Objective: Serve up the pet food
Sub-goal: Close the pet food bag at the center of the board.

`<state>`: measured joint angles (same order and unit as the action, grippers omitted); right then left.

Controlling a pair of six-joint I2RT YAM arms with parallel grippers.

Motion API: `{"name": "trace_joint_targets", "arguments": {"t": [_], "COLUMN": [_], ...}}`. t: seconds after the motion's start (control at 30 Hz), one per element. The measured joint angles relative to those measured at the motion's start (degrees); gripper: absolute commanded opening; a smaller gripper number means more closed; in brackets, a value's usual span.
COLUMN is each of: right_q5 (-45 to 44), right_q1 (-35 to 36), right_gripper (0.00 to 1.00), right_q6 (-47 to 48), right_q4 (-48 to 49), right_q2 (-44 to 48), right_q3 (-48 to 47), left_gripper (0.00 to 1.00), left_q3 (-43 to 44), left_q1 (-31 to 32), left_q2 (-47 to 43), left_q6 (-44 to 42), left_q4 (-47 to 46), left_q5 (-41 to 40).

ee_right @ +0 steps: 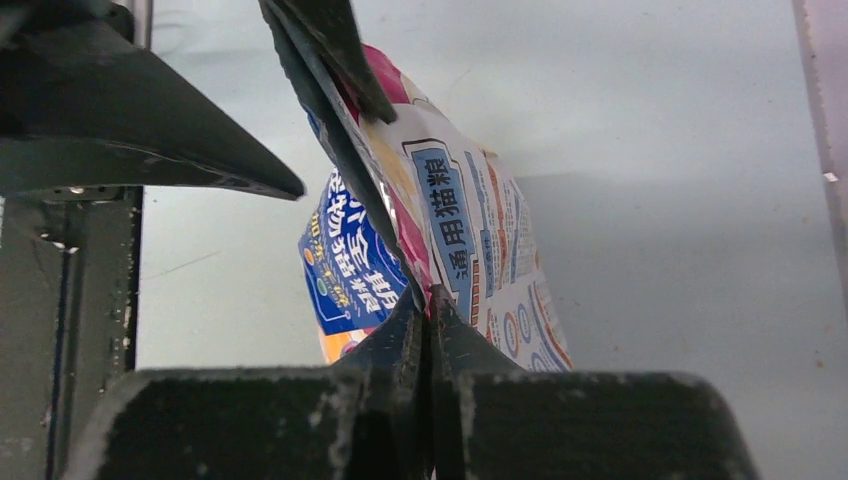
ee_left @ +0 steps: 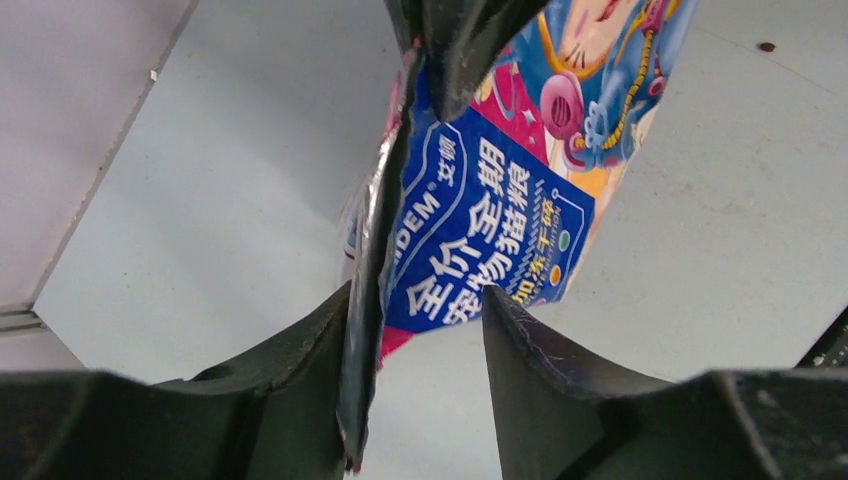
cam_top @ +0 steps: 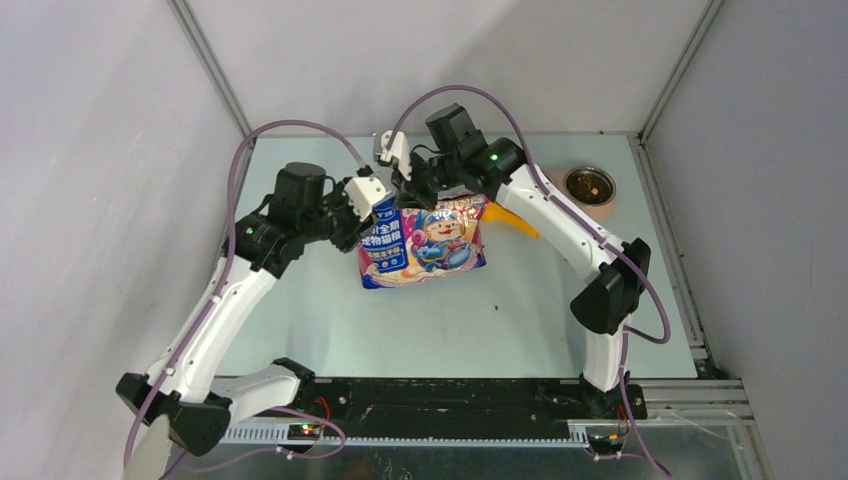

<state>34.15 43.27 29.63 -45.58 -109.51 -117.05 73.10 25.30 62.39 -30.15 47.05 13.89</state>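
Note:
The pet food is hidden inside the glossy pink-and-blue bag, which stands on the middle of the table. A single small dark pellet lies loose on the table. My right gripper is shut on the bag, pinching its top edge. My left gripper is open at the bag's upper left corner. The bag's edge lies against one finger, with a clear gap to the other finger.
A round metal bowl with brownish contents stands at the back right of the table. A yellow scoop lies partly hidden behind my right arm, just right of the bag. Enclosure walls and rails border the table.

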Motion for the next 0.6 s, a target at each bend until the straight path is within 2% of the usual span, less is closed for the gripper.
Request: {"name": "trace_joint_targets", "arguments": {"t": [0.07, 0.13, 0.17, 0.2, 0.23, 0.27, 0.3, 0.37, 0.43, 0.6], "right_q5": [1.64, 3.1, 3.69, 4.63, 5.14, 5.75, 6.25, 7.43, 8.31, 8.83], "right_q1": [-0.79, -1.4, -1.62, -1.97, -2.19, -2.49, -2.75, -3.3, -3.52, -3.54], "right_gripper": [0.0, 0.0, 0.0, 0.01, 0.1, 0.17, 0.29, 0.39, 0.44, 0.46], "right_q6": [-0.61, -1.01, -1.22, -1.44, -1.66, -1.79, -1.88, -1.95, -1.6, -0.66], "right_q4": [-0.39, -0.66, -0.79, -1.03, -1.18, -1.53, -1.79, -2.6, -3.34, -3.3], "right_q2": [0.0, -0.04, -0.09, -0.11, -0.13, -0.15, -0.15, -0.2, -0.2, -0.13], "right_q3": [0.0, 0.0, 0.0, 0.0, 0.0, -0.02, -0.11, -0.57, -1.38, -1.75], "left_gripper": [0.41, 0.26, 0.09, 0.05, 0.01, 0.0, 0.0, 0.0, 0.0, 0.0], "left_q3": [0.0, 0.07, 0.17, 0.42, 0.63, 1.05, 1.4, 1.66, 1.75, 2.01], "left_q1": [0.09, 0.09, 0.09, 0.09, 0.09, 0.09, 0.11, 0.31, 0.28, -1.53], "left_q2": [1.36, 2.45, 3.04, 3.61, 3.93, 4.46, 4.83, 5.11, 5.11, 4.33], "left_q6": [-0.33, -0.7, -1.05, -1.4, -1.14, -1.55, -1.75, -1.79, -1.81, -2.32], "left_q4": [-1.31, -2.43, -2.91, -3.3, -3.45, -3.67, -3.65, -3.39, -3.13, -1.33], "left_q5": [-0.07, -0.17, -0.2, -0.24, -0.33, -0.57, -0.52, -0.9, -1.11, 2.12]}}
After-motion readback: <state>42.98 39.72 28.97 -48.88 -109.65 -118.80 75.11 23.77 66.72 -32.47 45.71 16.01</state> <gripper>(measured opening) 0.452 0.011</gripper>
